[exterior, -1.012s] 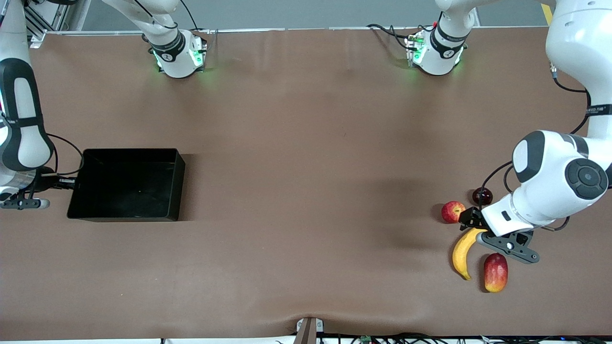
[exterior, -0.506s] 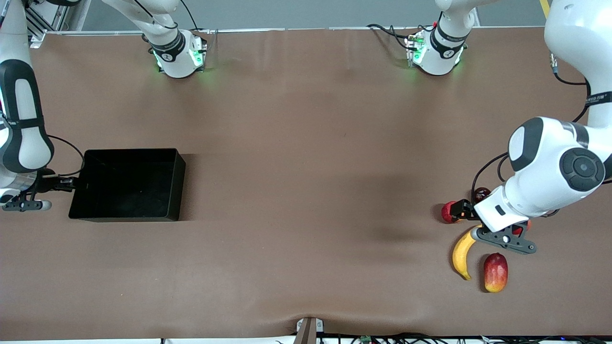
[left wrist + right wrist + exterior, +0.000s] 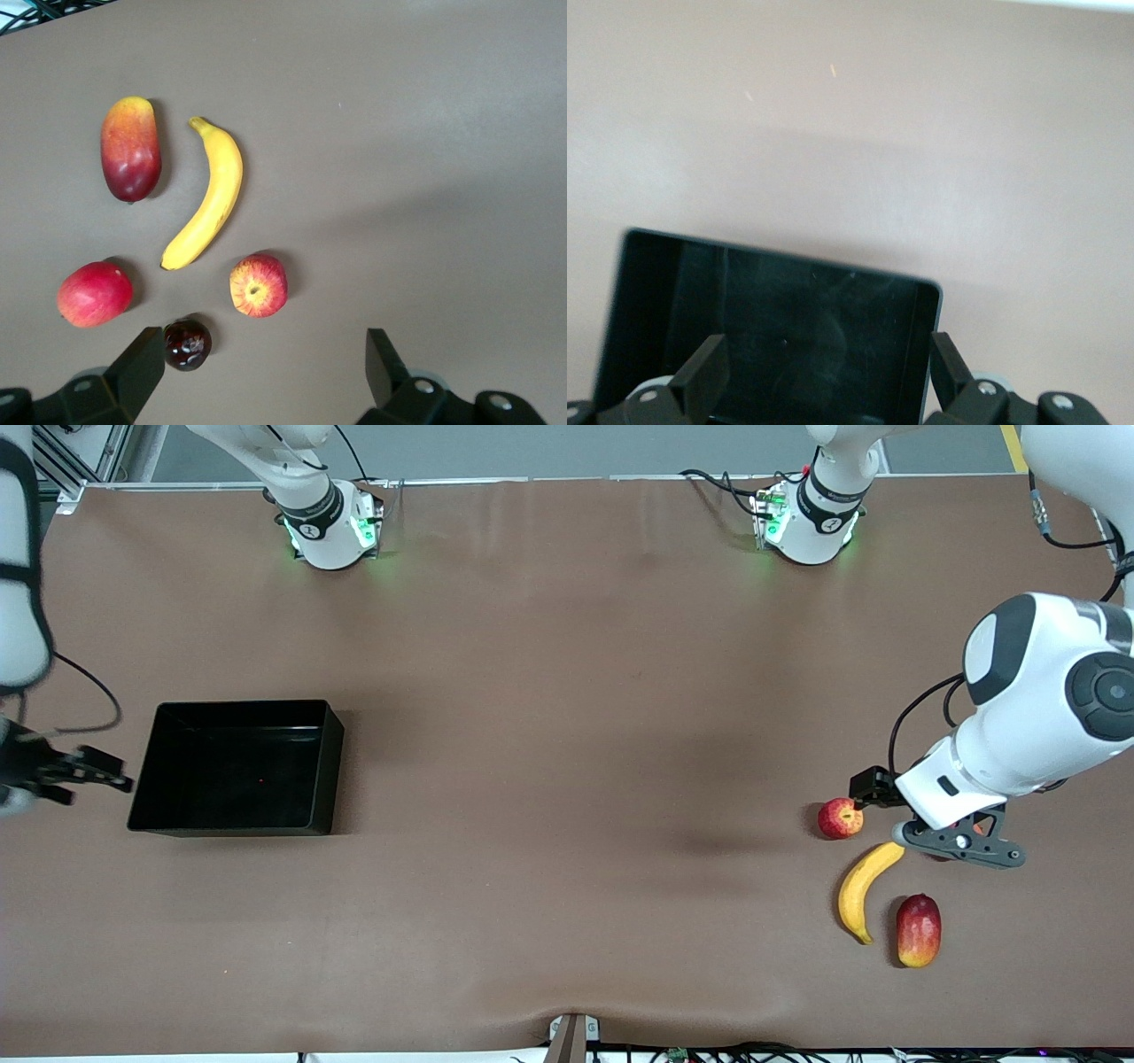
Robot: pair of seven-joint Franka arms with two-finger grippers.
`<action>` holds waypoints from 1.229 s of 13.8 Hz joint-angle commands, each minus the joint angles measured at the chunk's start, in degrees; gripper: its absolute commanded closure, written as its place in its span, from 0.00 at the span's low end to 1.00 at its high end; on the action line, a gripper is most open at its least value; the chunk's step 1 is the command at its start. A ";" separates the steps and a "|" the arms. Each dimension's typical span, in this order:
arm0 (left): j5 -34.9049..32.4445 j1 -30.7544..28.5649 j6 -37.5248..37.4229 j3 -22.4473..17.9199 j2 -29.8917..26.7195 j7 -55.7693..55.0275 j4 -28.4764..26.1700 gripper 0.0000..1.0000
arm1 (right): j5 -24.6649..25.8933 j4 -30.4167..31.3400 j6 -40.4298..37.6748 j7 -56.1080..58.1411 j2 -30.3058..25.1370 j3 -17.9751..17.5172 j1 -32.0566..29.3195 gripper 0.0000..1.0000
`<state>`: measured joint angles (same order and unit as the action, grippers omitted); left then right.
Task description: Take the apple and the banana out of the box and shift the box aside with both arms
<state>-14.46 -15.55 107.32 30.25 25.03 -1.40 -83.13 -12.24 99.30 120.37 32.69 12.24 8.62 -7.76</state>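
Both end effectors have lifted, right (image 3: pixel 89 771) releasing box (image 3: pixel 237 767).

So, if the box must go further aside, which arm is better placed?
Right. The right gripper is open beside the empty box; the left gripper is open by the apple and banana, at the left arm's end.

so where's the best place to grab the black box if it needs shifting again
Probably the low side wall of the box at the right arm's end, coming from above: it sits upright and empty, its rim is thin enough to pinch, and the right hand is open beside that wall.
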 commanded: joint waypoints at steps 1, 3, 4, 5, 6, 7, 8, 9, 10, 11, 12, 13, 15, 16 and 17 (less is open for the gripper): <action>1.01 -0.36 -1.68 0.34 -2.09 -1.84 -0.72 0.00 | 0.99 0.29 -6.24 0.00 -5.81 0.86 1.87 0.00; 1.10 -0.45 -1.77 1.39 -2.62 -4.21 -0.72 0.00 | 1.07 -4.97 -15.46 -0.78 -6.87 2.09 1.96 0.00; 1.88 -0.54 -1.77 1.57 -2.71 -5.18 -0.72 0.00 | 1.42 -7.95 -20.39 -3.75 -7.14 2.27 1.96 0.00; 2.84 -0.45 -1.85 1.57 -2.97 -6.14 -0.72 0.00 | 2.73 -10.59 -26.18 -10.30 -7.49 2.19 1.96 0.00; 3.38 -0.54 -2.12 1.66 -3.41 -6.94 -0.72 0.00 | 3.70 -12.44 -31.11 -18.11 -8.45 1.84 2.31 0.00; 3.47 -0.45 -2.29 1.66 -4.46 -8.16 -0.80 0.00 | 5.63 -12.98 -34.46 -25.06 -9.42 1.75 4.05 0.00; 3.47 -0.45 -3.51 1.66 -5.34 -9.05 -0.81 0.00 | 7.91 -13.08 -36.15 -29.22 -11.08 1.66 6.07 0.00; 3.47 -0.54 -4.31 1.66 -6.13 -9.40 -0.72 0.00 | 10.45 -12.99 -38.43 -31.96 -12.58 1.05 8.18 0.00; 3.47 -0.63 -4.58 1.66 -7.09 -9.49 -0.72 0.00 | 11.44 -12.99 -41.50 -34.60 -13.37 0.43 8.89 0.00; 3.56 -0.71 -4.67 1.66 -7.71 -9.58 -0.72 0.00 | 11.45 -12.73 -43.01 -37.50 -14.95 -1.40 8.81 0.00; 3.56 -0.71 -5.28 1.57 -8.41 -9.93 -0.72 0.00 | 11.45 -12.73 -43.28 -39.61 -15.75 -2.98 8.47 0.00; 3.64 -0.80 -5.98 1.57 -8.94 -10.37 -0.63 0.00 | 11.45 -12.55 -43.81 -39.90 -15.93 -3.09 8.38 0.00; 3.64 -0.89 -7.56 1.39 -10.44 -10.46 -0.63 0.00 | 11.53 -11.85 -43.29 -39.90 -16.02 -1.95 8.20 0.00; 3.64 -0.98 -8.61 1.31 -10.97 -10.37 -0.63 0.00 | 11.53 -11.76 -42.59 -39.55 -15.84 -1.77 8.20 0.00; 3.64 -0.89 -9.41 1.13 -12.01 -10.37 -0.63 0.00 | 11.53 -11.76 -41.45 -39.29 -15.76 -1.86 8.29 0.00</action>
<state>-11.98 -15.79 99.83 31.49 15.74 -11.46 -82.95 -1.62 86.48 77.31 -6.49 -2.97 6.69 0.71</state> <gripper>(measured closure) 0.000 0.000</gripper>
